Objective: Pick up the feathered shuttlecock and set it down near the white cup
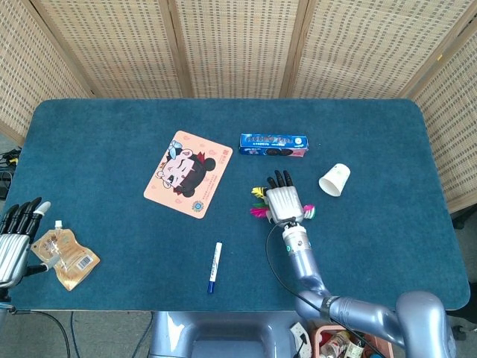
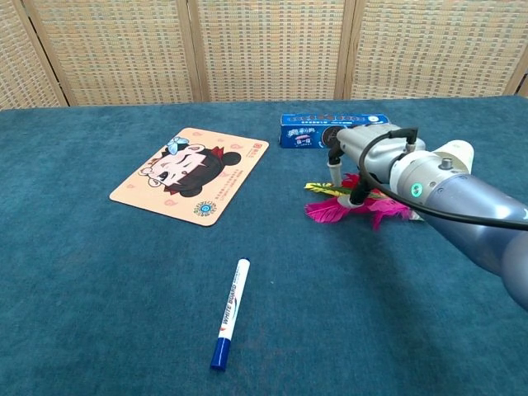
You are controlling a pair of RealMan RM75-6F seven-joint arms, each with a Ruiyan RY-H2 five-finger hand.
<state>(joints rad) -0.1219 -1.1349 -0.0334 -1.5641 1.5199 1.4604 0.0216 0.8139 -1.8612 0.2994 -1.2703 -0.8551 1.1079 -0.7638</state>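
Note:
The feathered shuttlecock (image 1: 258,212) lies on the blue table, its pink, yellow and green feathers (image 2: 326,212) sticking out from under my right hand (image 1: 282,201). That hand hovers right over it, palm down and fingers stretched forward. In the chest view two fingertips (image 2: 359,198) reach down to the feathers, and the hand (image 2: 363,157) does not visibly grip them. The white cup (image 1: 335,180) lies on its side a short way to the right of the hand, also visible in the chest view (image 2: 456,153). My left hand (image 1: 15,235) is open at the table's near left edge.
A blue cookie box (image 1: 273,145) lies just beyond the right hand. A cartoon mouse pad (image 1: 188,173) sits to the left, and a blue-capped marker (image 1: 215,266) lies nearer the front. A tan spouted pouch (image 1: 65,256) lies beside my left hand.

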